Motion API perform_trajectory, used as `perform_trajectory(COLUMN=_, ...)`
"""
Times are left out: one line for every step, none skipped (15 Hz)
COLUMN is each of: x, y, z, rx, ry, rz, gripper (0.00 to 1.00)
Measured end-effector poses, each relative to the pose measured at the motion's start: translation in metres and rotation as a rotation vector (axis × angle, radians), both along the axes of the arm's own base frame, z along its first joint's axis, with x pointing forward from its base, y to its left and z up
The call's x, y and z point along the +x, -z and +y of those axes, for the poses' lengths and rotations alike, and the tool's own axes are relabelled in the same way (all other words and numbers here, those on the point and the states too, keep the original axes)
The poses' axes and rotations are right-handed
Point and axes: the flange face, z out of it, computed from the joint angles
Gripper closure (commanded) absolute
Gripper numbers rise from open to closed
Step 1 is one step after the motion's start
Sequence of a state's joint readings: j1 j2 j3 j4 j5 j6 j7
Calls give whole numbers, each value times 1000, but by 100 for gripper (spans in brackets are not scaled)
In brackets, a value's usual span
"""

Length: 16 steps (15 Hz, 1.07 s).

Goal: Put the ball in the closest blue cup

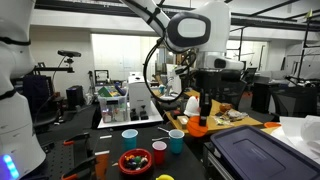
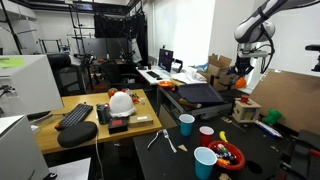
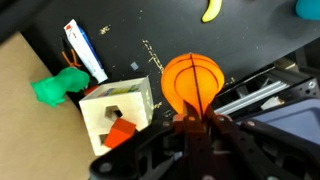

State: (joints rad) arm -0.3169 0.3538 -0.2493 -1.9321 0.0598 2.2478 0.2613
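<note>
In the wrist view an orange ball (image 3: 192, 82) with black seams sits at the tips of my gripper (image 3: 190, 116), which is shut on its lower edge. The second exterior view shows the gripper (image 1: 206, 104) (image 2: 243, 70) hanging over the far part of the dark table. A dark blue cup (image 1: 130, 135) (image 2: 186, 123) and a lighter blue cup (image 1: 176, 141) (image 2: 204, 162) stand upright on the table, well away from the gripper. The corner of a blue cup (image 3: 308, 7) shows at the top right of the wrist view.
Under the gripper lie a wooden shape-sorter box (image 3: 115, 108), a green toy (image 3: 55, 88) and a banana (image 3: 210, 10). A red cup and a bowl of coloured pieces (image 1: 133, 160) (image 2: 228, 155) stand near the blue cups. A dark crate (image 1: 255, 150) sits beside them.
</note>
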Motion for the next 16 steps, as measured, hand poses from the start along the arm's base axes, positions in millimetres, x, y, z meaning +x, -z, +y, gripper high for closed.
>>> perform_trajectory(x=-1, y=8, z=14, rx=10, ry=-56, rz=5, gripper=98)
perform_trajectory(x=-4, y=17, z=28, rx=19, ry=-108, rz=10, gripper=98)
perform_trajectory(x=-7, y=28, z=41, rx=24, ry=-155, rz=14, gripper=98)
perform_trajectory(x=-11, y=39, z=54, rx=28, ry=-197, rz=18, gripper=98)
perform_trajectory(x=-16, y=50, z=67, rx=31, ry=-237, rz=24, gripper=98)
perform_trajectory(x=-22, y=62, z=80, rx=34, ry=-275, rz=30, gripper=98)
perform_trajectory(x=-30, y=73, z=93, rx=39, ry=-312, rz=36, gripper=98)
perform_trajectory(x=-37, y=83, z=106, rx=47, ry=-347, rz=43, gripper=98)
perform_trajectory(x=-46, y=92, z=118, rx=55, ry=-381, rz=50, gripper=98)
perform_trajectory(x=-55, y=101, z=130, rx=64, ry=-412, rz=57, gripper=98)
perform_trajectory(x=-64, y=109, z=142, rx=74, ry=-442, rz=67, gripper=98)
perform_trajectory(x=-74, y=116, z=154, rx=86, ry=-472, rz=78, gripper=98)
perform_trajectory(x=-84, y=122, z=165, rx=98, ry=-499, rz=88, gripper=98)
perform_trajectory(x=-94, y=126, z=177, rx=113, ry=-529, rz=102, gripper=98)
perform_trajectory(x=-104, y=130, z=188, rx=130, ry=-559, rz=116, gripper=98)
perform_trajectory(x=-115, y=133, z=199, rx=148, ry=-589, rz=128, gripper=98)
